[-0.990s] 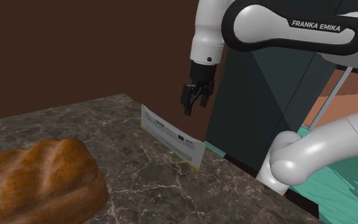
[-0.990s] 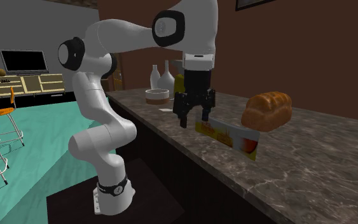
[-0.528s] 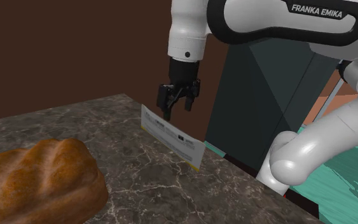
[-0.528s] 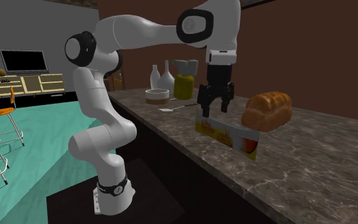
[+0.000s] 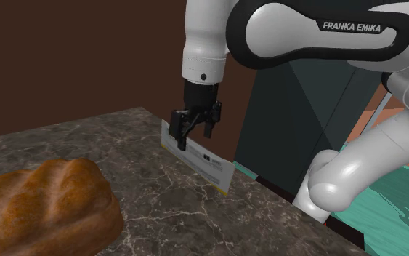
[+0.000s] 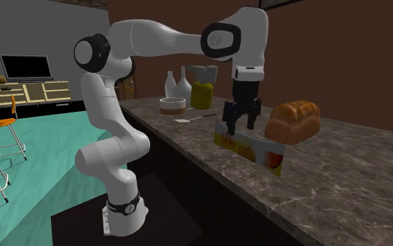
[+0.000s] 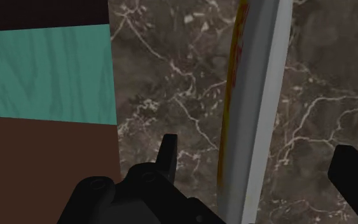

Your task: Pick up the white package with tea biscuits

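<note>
Item: thin white package with a yellow-printed face (image 5: 204, 157), standing on its long edge at centre frame in the shoulder view, near the dark marbled tabletop (image 5: 152, 200) rim.
Black end effector (image 5: 194, 136): fingers spread and astride the package, not touching it.
Risk: an off-centre squeeze likely topples it or pushes it over the rim.

arm (image 5: 217, 29) reaches out, jaws open, pointing down

White package (image 5: 203, 157), brown loaf (image 5: 46, 207), dark white-veined counter (image 5: 168, 212)
</note>
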